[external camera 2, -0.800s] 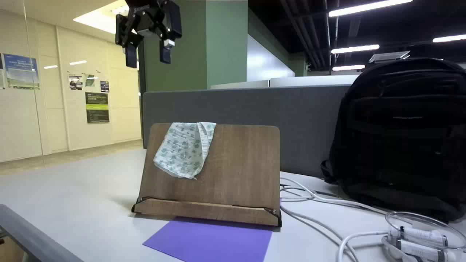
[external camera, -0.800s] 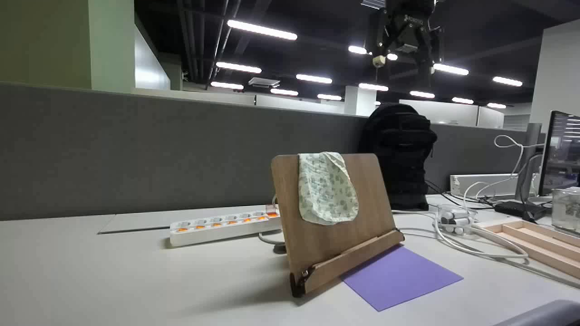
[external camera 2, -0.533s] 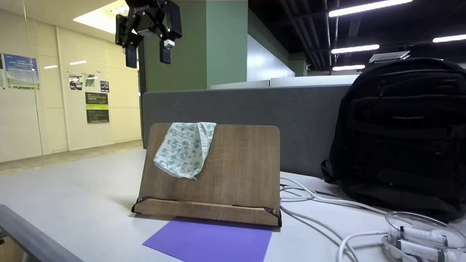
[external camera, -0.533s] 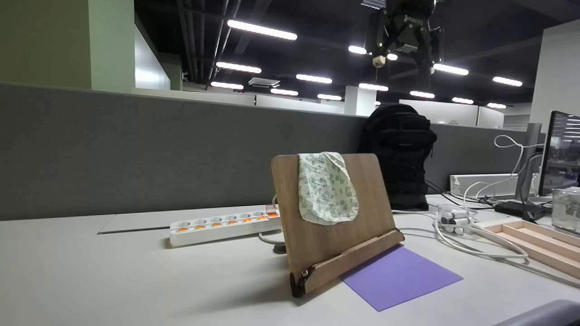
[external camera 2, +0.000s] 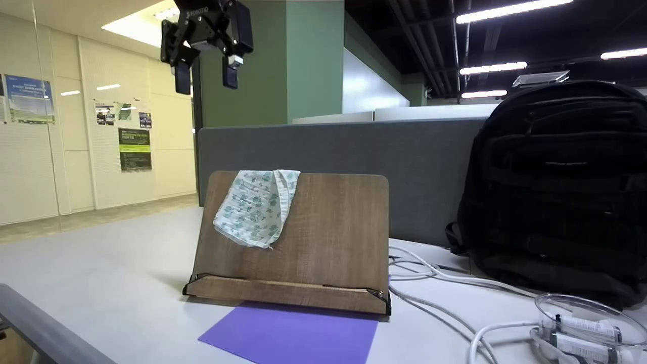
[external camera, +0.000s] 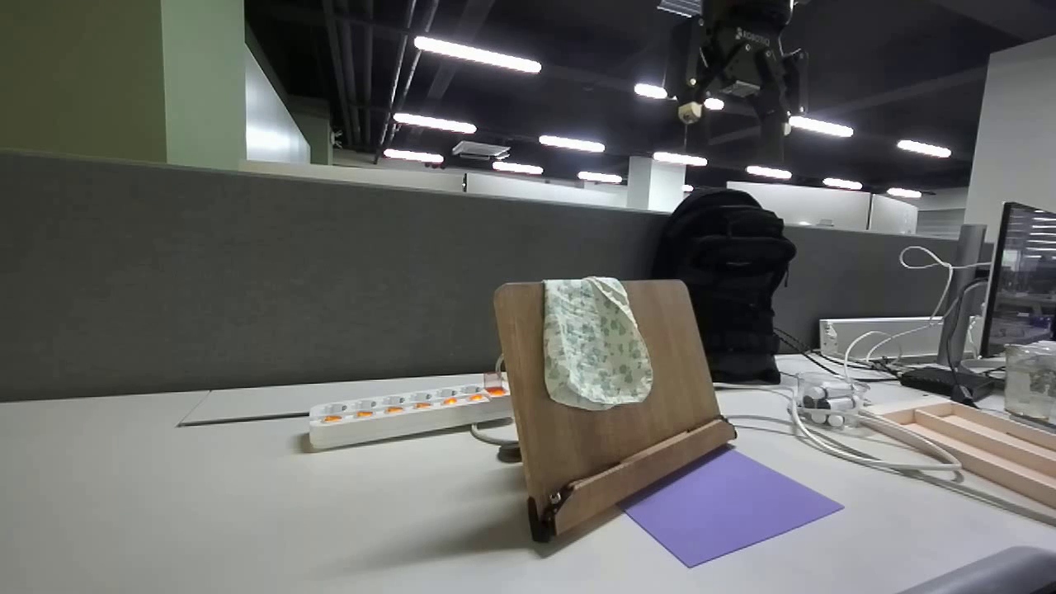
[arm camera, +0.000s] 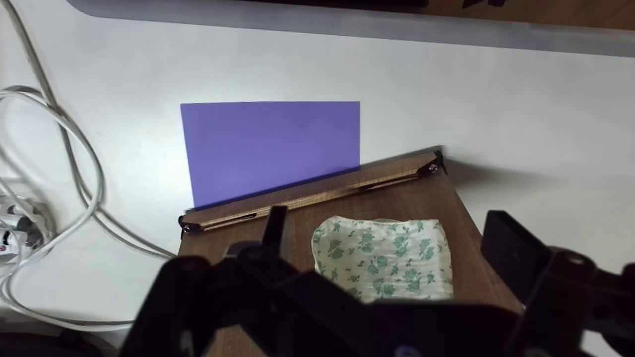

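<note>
A black backpack point(external camera 2: 561, 202) stood upright on the bench point(external camera: 206, 511) in front of a grey partition point(external camera: 289, 280). A white power strip point(external camera: 404, 425) with orange switches point(external camera: 395, 409) lay near the partition. White cables point(arm camera: 101, 183) extended across the bench, next to a clear container point(external camera 2: 547, 319) holding white cylinders point(external camera 2: 589, 328). In an exterior view, a wooden tray point(external camera: 973, 425) was positioned beside the container; a monitor point(external camera: 1023, 280) stood near the tray.

In the wrist view, the gripper point(arm camera: 389, 225) is partly hiding the cloth point(arm camera: 384, 260); the wooden stand point(external camera 2: 333, 227) is partly covering the purple sheet point(external camera 2: 298, 333); an exterior view is cropping the backpack point(external camera 2: 561, 202).
</note>
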Available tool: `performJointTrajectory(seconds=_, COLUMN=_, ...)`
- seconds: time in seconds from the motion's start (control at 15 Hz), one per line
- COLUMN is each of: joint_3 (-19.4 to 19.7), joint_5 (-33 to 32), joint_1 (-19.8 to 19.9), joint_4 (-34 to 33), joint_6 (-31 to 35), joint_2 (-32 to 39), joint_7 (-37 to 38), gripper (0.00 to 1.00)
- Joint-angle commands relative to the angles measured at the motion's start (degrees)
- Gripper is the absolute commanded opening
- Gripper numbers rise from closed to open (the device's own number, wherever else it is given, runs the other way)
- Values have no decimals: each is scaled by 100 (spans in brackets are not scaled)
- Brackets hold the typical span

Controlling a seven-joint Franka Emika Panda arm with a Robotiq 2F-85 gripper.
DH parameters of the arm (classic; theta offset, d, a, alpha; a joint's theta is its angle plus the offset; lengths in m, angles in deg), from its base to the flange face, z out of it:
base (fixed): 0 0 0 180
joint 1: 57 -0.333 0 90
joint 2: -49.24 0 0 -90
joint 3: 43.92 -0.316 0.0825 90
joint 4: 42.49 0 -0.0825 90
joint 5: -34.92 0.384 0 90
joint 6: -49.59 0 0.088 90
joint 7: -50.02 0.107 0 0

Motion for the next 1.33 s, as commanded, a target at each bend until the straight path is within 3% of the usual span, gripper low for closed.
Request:
performJointTrajectory(seconds=0.0, joint_3=-24, joint_5=-118, joint_1=75, joint_4=51, joint_6=370, joint_2=34, joint_7=281, gripper=100)
performJointTrajectory(seconds=0.33, joint_3=-202, joint_5=-681, joint_1=312, joint_4=315, joint_6=1934, joint_2=467, joint_7=695, gripper=100)
performJointTrajectory(seconds=0.67, joint_3=-166, joint_5=-1024, joint_1=346, joint_4=151, joint_6=2817, joint_2=1628, joint_7=521, gripper=100)
performJointTrajectory(seconds=0.93, joint_3=-22, joint_5=-1059, joint_1=278, joint_4=-63, joint_6=3154, joint_2=2425, joint_7=150, gripper=100)
performJointTrajectory(seconds=1.27, joint_3=35, joint_5=-246, joint_1=-42, joint_4=-435, joint_6=3044, joint_2=3080, joint_7=-1021, gripper=100)
